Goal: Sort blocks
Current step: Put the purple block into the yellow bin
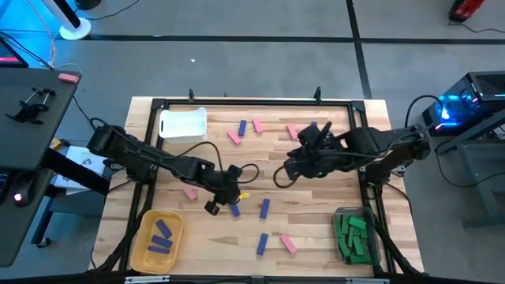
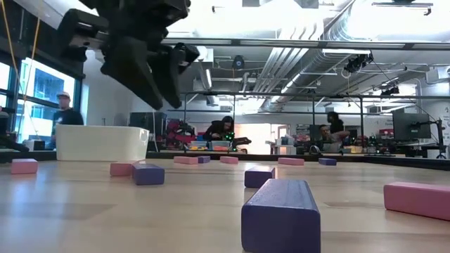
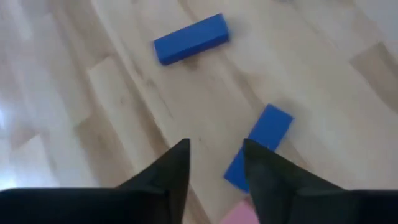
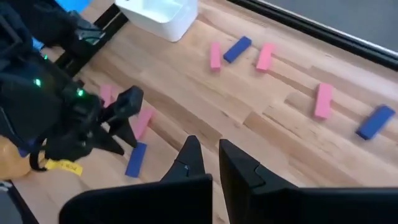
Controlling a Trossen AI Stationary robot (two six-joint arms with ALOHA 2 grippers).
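Pink and blue blocks lie flat and scattered on the wooden table (image 1: 316,229). My left gripper (image 1: 221,199) (image 3: 214,165) is open and hovers over the table's middle. It is just above and beside a blue block (image 3: 264,134) (image 1: 235,210), with a pink block (image 1: 189,192) close by. In the low view the left gripper (image 2: 156,77) hangs clear of the tabletop. My right gripper (image 1: 290,169) (image 4: 208,144) hangs right of centre over bare wood, empty, its fingers only narrowly apart. More blocks lie along the far side, among them a pink one (image 4: 323,99) and a blue one (image 4: 237,48).
A yellow bin (image 1: 142,251) at the near left holds blue blocks. A clear bin (image 1: 341,214) at the near right holds green blocks. A white bin (image 1: 183,124) stands at the far left. Further blocks (image 1: 264,207) (image 1: 262,243) (image 1: 288,244) lie near the front edge. People sit in the room beyond.
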